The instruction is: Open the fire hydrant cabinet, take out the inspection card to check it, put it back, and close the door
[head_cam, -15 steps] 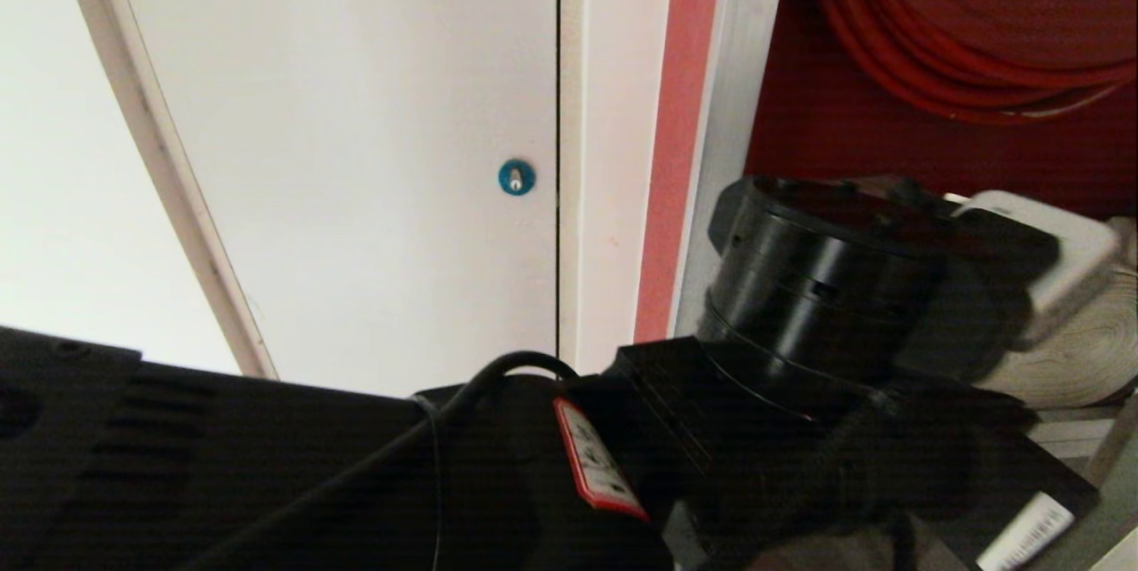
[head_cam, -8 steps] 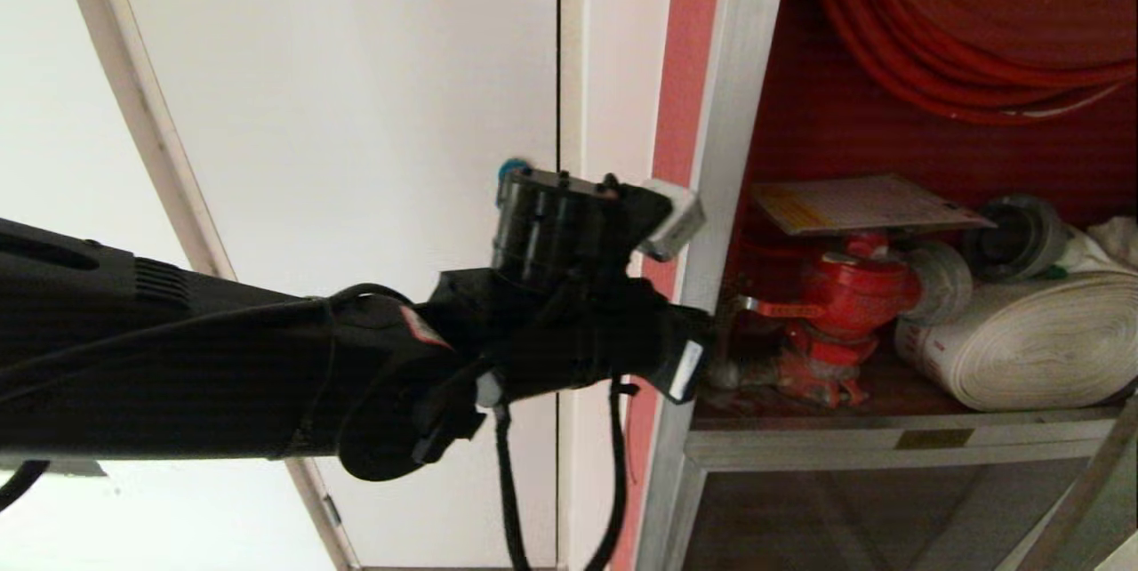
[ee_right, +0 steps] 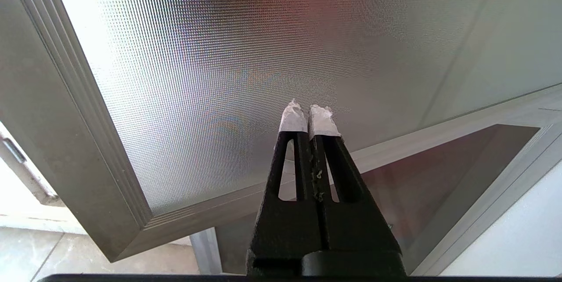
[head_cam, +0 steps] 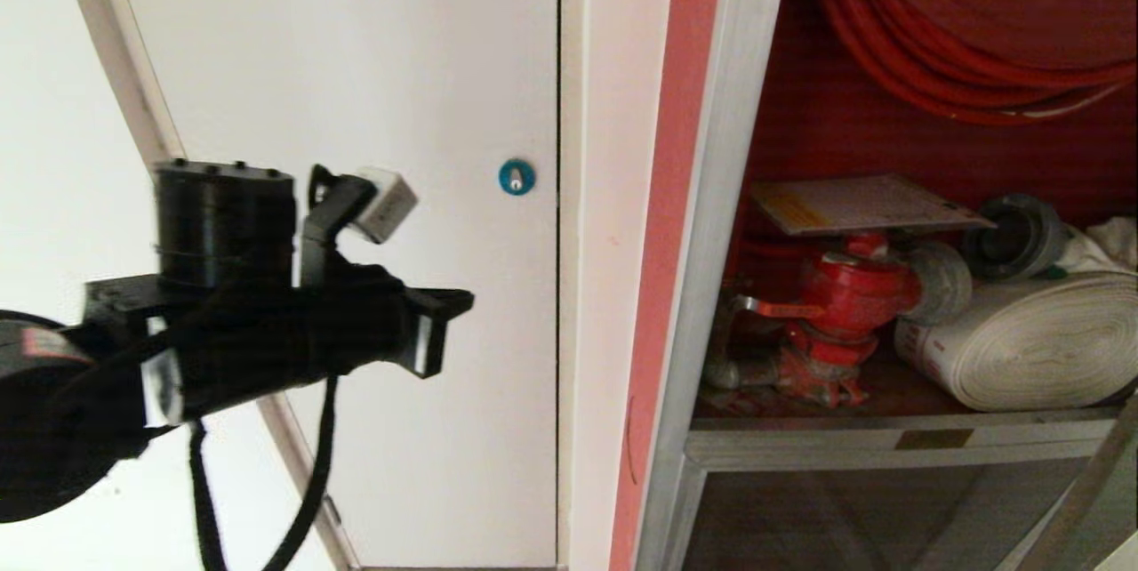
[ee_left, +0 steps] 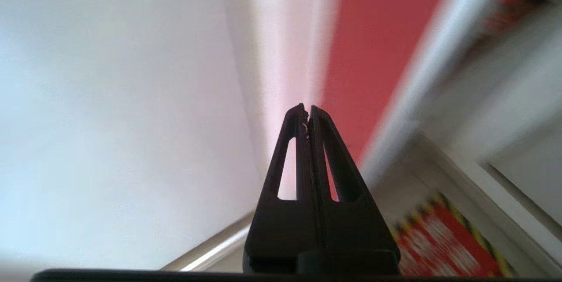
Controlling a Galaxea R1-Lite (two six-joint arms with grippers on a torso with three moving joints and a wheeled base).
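The fire hydrant cabinet (head_cam: 711,242) stands open, red inside within a silver frame. The inspection card (head_cam: 862,202), tan and flat, lies on top of the red valve (head_cam: 845,295). My left arm (head_cam: 267,331) hangs in front of the white panel, left of the cabinet and well clear of the card. In the left wrist view my left gripper (ee_left: 307,108) is shut with nothing in it. My right gripper (ee_right: 307,110), with white-taped tips, is shut and empty, close to the textured glass of the door (ee_right: 219,53), which stands swung open.
A white panel with a blue round lock (head_cam: 516,177) and a pink stripe (head_cam: 667,197) lie left of the frame. Inside are a red hose reel (head_cam: 978,20) and a white rolled hose (head_cam: 1031,340). A dark glass panel (head_cam: 845,518) sits below the shelf.
My left arm has drawn back out of the cabinet opening and swung left in front of the white panel. The card and valve, hidden behind the arm before, now show.
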